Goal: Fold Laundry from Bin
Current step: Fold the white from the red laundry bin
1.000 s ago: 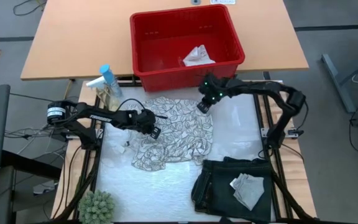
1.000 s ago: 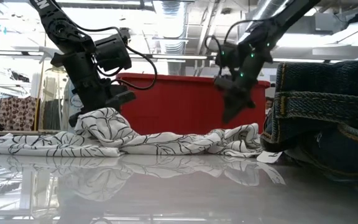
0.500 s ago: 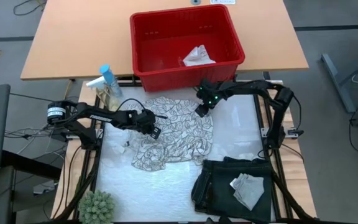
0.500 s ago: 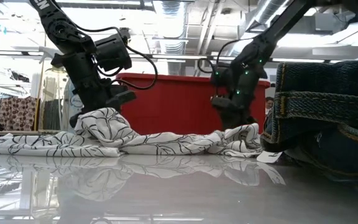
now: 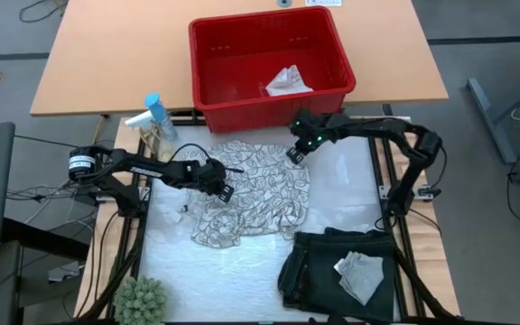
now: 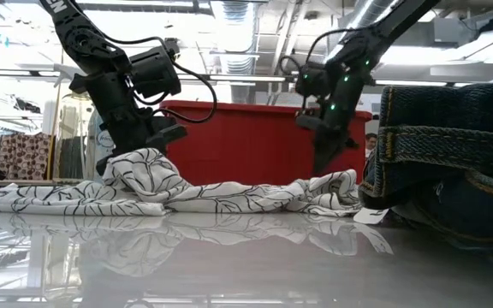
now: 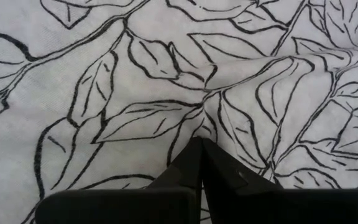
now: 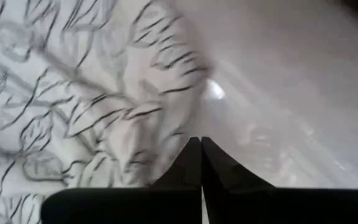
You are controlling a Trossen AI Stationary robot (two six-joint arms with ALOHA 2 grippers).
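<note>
- Left gripper [image 5: 225, 190] sits low on the left part of the leaf-patterned cloth [image 5: 258, 185]; in the left wrist view its fingers [image 7: 194, 163] are pressed together with cloth right at the tips, and whether a fold is pinched between them cannot be told.
- Spray bottle [image 5: 154, 116] stands at the table's left edge, near the bin's front left corner.
- Small potted plant [image 5: 141, 300] at the near left corner.
- Leaf-patterned cloth lies crumpled mid-table, spread between the two grippers, just in front of the bin.
- Red bin [image 5: 270, 65] at the far side, holding one small whitish cloth [image 5: 287, 82] near its front wall.
- Right gripper [image 5: 292, 153] hovers above the cloth's far right corner; the low view shows it [image 6: 322, 162] raised just off the cloth, fingers closed on nothing, right wrist view [image 8: 197, 163] agrees.
- Dark garment [image 5: 339, 269] is folded at the near right corner, with a small patterned cloth [image 5: 359, 273] folded on top.
</note>
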